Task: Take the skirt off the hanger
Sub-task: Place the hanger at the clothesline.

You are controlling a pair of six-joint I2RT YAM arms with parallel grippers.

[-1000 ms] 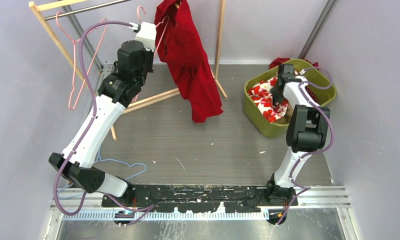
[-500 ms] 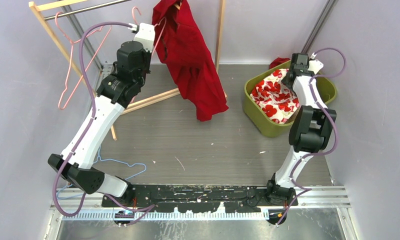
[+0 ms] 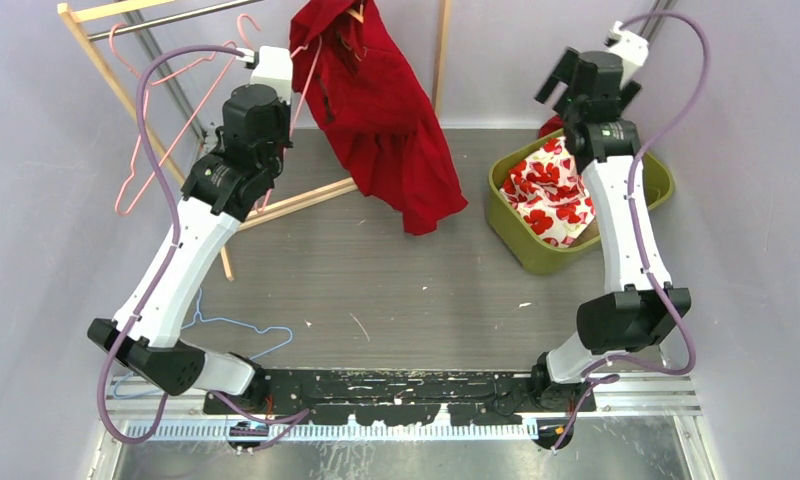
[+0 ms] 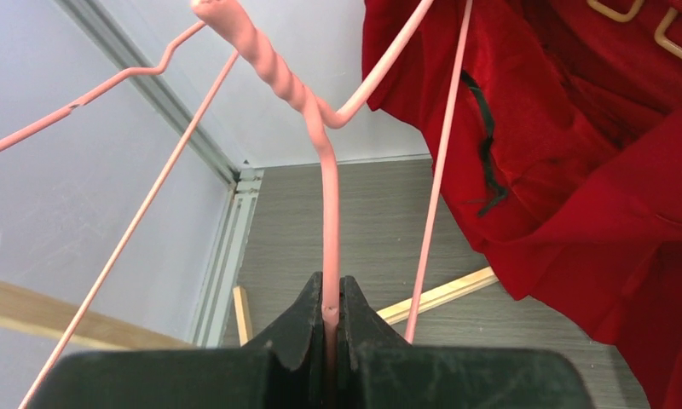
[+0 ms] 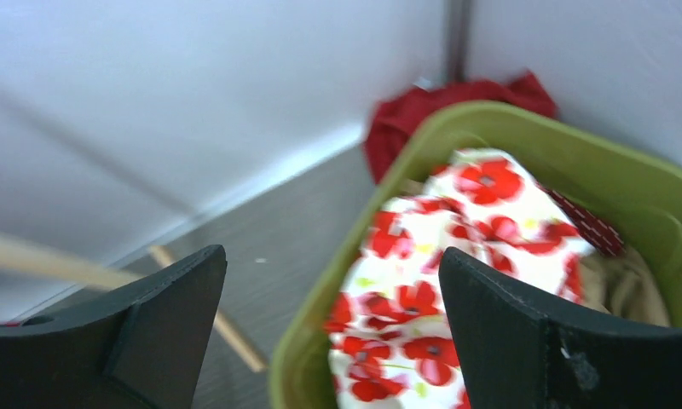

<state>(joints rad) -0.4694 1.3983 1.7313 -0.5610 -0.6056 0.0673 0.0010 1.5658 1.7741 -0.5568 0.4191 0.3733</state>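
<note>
While the wooden rack [image 3: 441,60] carries a red garment [image 3: 376,110], you see the green bin [image 3: 516,250] on the tabletop [image 3: 406,290] holding the floral skirt [image 3: 548,190], judged off its hanger | left end effector [image 4: 329,319] clenched on bare pink hanger [image 4: 329,221] neck, steadying it | right end effector [image 5: 331,281] released, high above bin, empty

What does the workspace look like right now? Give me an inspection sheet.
Surface: grey table, a few light specks.
Job's things: pink hanger held by its neck; floral cloth lies in the green bin.
Clutter: blue hanger flat on the table; red garment hangs at the wooden rack.
Grippers: left gripper shut on the pink hanger; right gripper open, empty, above the bin.
Cables: purple cables loop off both arms.
Surroundings: pale walls, metal corner post.
</note>
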